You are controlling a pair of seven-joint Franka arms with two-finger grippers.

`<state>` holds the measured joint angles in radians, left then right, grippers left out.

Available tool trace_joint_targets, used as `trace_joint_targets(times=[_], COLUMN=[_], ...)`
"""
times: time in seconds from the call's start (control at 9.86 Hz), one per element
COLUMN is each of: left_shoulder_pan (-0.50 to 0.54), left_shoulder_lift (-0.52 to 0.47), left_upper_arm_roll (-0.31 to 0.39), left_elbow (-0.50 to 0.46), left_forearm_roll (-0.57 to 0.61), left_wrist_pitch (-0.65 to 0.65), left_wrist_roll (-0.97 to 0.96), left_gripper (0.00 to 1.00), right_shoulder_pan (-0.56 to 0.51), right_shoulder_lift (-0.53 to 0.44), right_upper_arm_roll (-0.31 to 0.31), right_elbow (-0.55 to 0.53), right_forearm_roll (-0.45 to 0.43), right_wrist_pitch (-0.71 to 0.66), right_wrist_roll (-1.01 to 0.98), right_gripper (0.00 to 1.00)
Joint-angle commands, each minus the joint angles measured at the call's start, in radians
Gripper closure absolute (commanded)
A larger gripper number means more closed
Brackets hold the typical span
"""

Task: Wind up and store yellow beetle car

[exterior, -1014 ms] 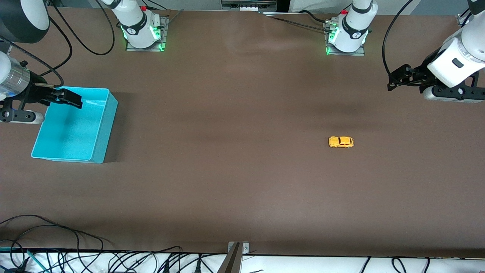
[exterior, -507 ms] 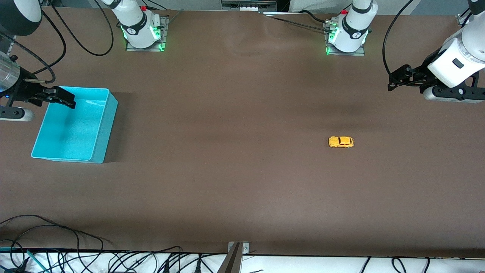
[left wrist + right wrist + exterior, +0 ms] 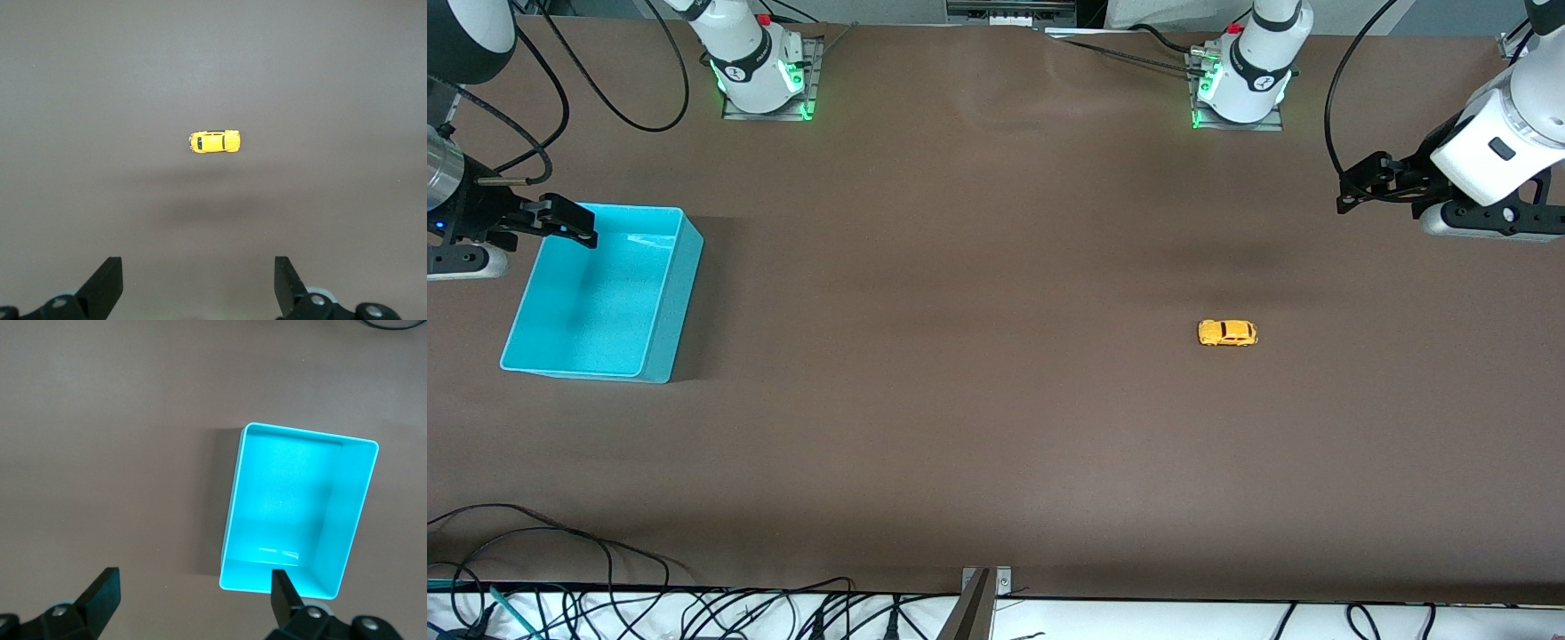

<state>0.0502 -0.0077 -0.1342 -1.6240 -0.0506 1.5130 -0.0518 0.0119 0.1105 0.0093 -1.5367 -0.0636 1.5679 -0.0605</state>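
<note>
The yellow beetle car [image 3: 1227,332] stands on its wheels on the brown table, toward the left arm's end; it also shows in the left wrist view [image 3: 214,141]. My left gripper [image 3: 1353,185] hangs open over bare table at that end, well apart from the car, with nothing between its fingers [image 3: 197,267]. The turquoise bin [image 3: 596,302] sits empty at the right arm's end. My right gripper [image 3: 580,224] is open and empty over the bin's corner farthest from the front camera; in the right wrist view [image 3: 193,580] one fingertip overlaps the bin's rim [image 3: 230,513].
Both arm bases [image 3: 760,71] [image 3: 1240,80] stand along the table edge farthest from the front camera. Loose black cables [image 3: 560,556] and a metal bracket [image 3: 983,591] lie at the edge nearest it. Bare brown tabletop stretches between the bin and the car.
My right gripper has drawn back from over the bin's inside toward the right arm's end of the table. The left arm and the car have not moved.
</note>
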Motion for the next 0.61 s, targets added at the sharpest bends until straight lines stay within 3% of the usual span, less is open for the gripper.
trace_joint_targets(times=[0.0, 0.51], left_shoulder_pan=[-0.001, 0.0], left_shoulder_lift=[0.011, 0.012], left_upper_arm_roll=[-0.002, -0.002], left_elbow=[0.032, 0.032], left_forearm_roll=[0.011, 0.011], left_wrist_pitch=[-0.025, -0.023], left_wrist_roll=[-0.002, 0.001], left_gripper=[0.0, 0.0], right_shoulder_pan=[-0.007, -0.003], right_shoulder_lift=[-0.005, 0.002], right_upper_arm_roll=[0.004, 0.008], right_elbow=[0.003, -0.007], right_forearm_roll=[-0.021, -0.019], right_wrist_pitch=[-0.02, -0.022], right_wrist_roll=[-0.015, 0.041], right_gripper=[0.0, 0.0])
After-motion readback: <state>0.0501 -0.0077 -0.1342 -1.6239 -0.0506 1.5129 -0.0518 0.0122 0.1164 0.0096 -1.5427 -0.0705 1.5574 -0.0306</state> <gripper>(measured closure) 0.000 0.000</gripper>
